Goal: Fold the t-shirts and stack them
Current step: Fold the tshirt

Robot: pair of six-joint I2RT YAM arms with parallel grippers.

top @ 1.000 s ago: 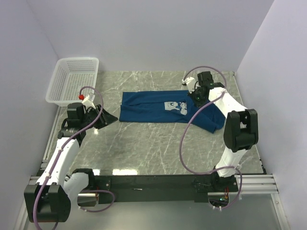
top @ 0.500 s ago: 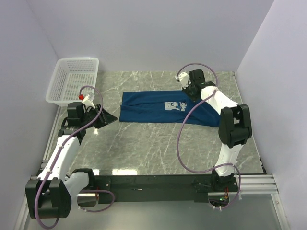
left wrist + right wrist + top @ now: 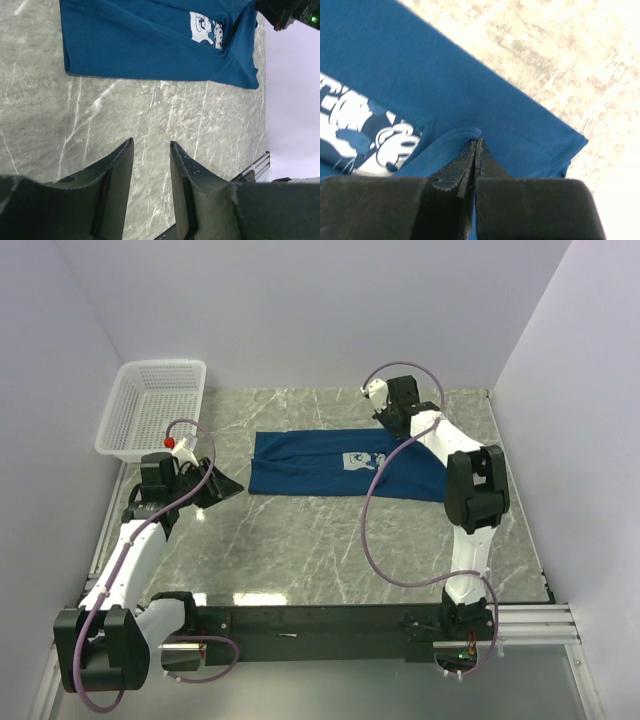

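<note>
The dark blue t-shirt (image 3: 310, 465) lies spread on the marble table, its pale cartoon print (image 3: 358, 460) facing up. My right gripper (image 3: 393, 430) hangs over the shirt's right part. In the right wrist view the gripper (image 3: 476, 142) is shut on a raised fold of the t-shirt (image 3: 420, 75), beside the print (image 3: 360, 130). My left gripper (image 3: 225, 485) is open and empty, left of the shirt's left edge. In the left wrist view the gripper (image 3: 151, 145) hangs above bare marble, with the shirt (image 3: 150, 45) ahead of it.
A white mesh basket (image 3: 155, 405) stands at the back left corner. Pale walls close the table in at the back and both sides. The right arm's elbow (image 3: 470, 490) stands over the right side of the table.
My right gripper has moved back and left, carrying the shirt's right part with it; the cloth at the near right has drawn in. The left arm has barely moved.
</note>
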